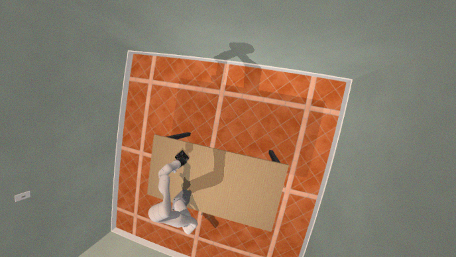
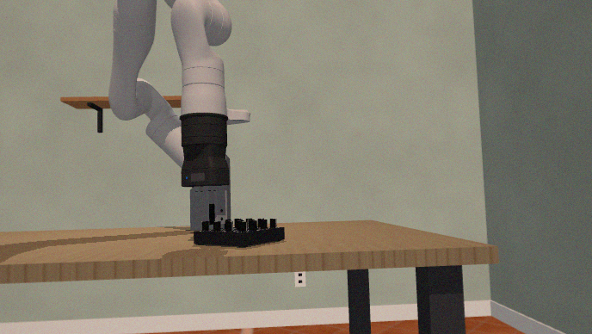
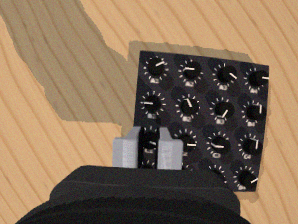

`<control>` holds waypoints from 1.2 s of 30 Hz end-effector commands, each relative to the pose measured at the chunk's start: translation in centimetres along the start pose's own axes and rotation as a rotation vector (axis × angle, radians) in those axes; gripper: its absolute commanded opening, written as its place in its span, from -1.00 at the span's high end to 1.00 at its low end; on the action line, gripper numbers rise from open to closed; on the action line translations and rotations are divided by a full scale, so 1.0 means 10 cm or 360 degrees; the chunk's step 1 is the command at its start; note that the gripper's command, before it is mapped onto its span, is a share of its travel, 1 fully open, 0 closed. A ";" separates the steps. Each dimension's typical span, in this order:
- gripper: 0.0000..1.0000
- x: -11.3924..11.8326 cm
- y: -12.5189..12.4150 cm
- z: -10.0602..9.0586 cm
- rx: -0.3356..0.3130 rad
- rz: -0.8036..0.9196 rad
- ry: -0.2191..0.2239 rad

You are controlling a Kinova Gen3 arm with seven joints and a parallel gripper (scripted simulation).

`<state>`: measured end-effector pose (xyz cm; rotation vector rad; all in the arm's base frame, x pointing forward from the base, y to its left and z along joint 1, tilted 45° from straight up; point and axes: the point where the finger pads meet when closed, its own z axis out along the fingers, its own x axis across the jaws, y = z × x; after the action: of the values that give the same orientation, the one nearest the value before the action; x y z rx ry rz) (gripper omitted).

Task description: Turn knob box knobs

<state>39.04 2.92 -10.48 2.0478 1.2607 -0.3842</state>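
The black knob box (image 1: 181,154) (image 2: 220,238) (image 3: 206,91) stands on the table, its rear row A at the top of the wrist view. My gripper (image 2: 217,220) (image 3: 149,141) points down at its left side, shut on knob C1 (image 3: 148,142), one finger on each side. The white line of C1 shows between the fingers, pointing right and slightly toward the front; its marks are largely hidden. Knob C3 (image 3: 220,145) is untouched, two columns to the right, its line pointing left, near 9 o'clock. The gripper body hides part of row D.
Knob C2 (image 3: 187,144) is close beside the right finger, its line pointing right. Knob B1 (image 3: 153,104) stands just rearward of the fingers. The wooden table (image 1: 245,185) (image 2: 344,245) carries the box near one edge. A wall shelf (image 2: 77,102) is behind the arm.
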 end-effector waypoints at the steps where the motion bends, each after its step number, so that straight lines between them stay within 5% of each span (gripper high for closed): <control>1: 0.40 -0.01 0.02 0.01 -0.0014 0.0079 -0.0001; 11: 0.40 -0.01 0.02 0.01 -0.0015 0.0394 0.0001; 26: 0.40 -0.01 0.02 0.01 -0.0015 0.0410 0.0001; 27: 0.07 -0.01 0.02 0.01 -0.0015 0.0410 0.0001; 36: 0.07 -0.01 0.02 0.01 -0.0015 0.0410 0.0001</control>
<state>39.21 2.72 -10.40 2.1649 0.9888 -0.2625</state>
